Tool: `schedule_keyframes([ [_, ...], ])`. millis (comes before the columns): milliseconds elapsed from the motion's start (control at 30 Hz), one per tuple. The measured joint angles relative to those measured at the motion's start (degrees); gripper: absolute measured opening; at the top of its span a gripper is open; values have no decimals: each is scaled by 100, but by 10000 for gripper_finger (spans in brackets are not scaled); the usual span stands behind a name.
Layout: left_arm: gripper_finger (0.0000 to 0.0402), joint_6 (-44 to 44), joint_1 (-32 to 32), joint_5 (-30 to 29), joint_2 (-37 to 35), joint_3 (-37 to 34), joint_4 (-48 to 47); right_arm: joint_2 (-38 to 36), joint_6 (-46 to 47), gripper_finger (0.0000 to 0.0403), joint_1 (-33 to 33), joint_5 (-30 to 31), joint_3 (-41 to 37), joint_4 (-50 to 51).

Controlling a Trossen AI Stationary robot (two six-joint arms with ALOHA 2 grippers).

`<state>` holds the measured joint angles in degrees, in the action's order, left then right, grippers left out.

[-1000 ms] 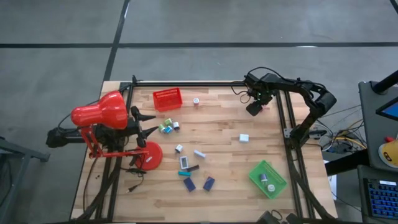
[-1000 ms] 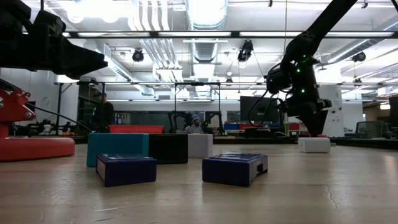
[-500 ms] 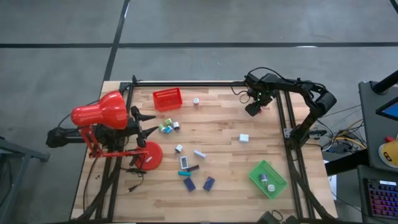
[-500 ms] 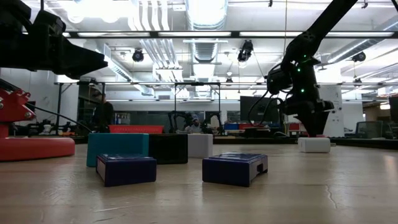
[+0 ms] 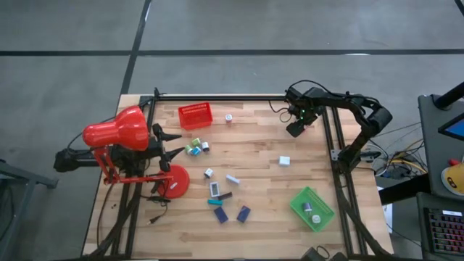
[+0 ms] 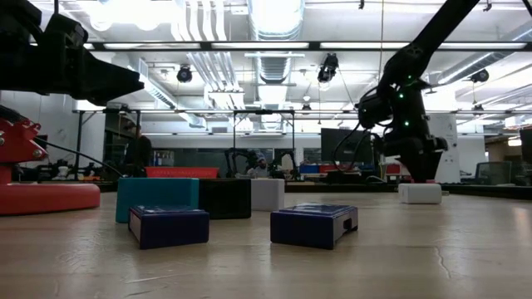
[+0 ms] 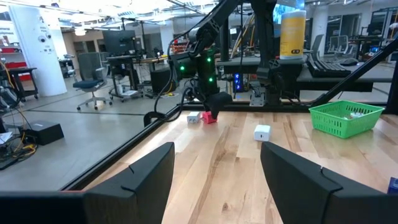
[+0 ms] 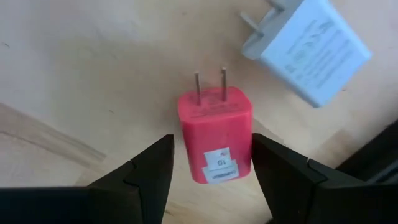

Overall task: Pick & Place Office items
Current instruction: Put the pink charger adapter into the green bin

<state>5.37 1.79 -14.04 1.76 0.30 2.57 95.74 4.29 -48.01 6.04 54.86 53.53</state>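
right gripper: my fingers apart, straddling pink plug on table | white plug close beside | left gripper: apart, empty

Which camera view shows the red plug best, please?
The right wrist view: the red plug lies on the table between the right hand's open fingers, prongs and label clear. The left wrist view shows it small. In the high and low views I cannot make it out.

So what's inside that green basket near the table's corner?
The green basket holds two small pale pieces. From the left wrist view its mesh wall covers most of them, so what they are is unclear.
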Motion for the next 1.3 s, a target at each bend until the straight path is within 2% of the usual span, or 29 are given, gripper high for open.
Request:
schedule_keyframes([
  [433,245,1,1,0,0,1,0,0,-87,208,0,-11,-248,-477],
  [833,245,1,1,-1,0,1,-2,0,-22,159,0,-26,-250,-493],
  [1300,245,1,1,-2,0,-1,-2,0,-19,161,0,-26,-250,-489],
])
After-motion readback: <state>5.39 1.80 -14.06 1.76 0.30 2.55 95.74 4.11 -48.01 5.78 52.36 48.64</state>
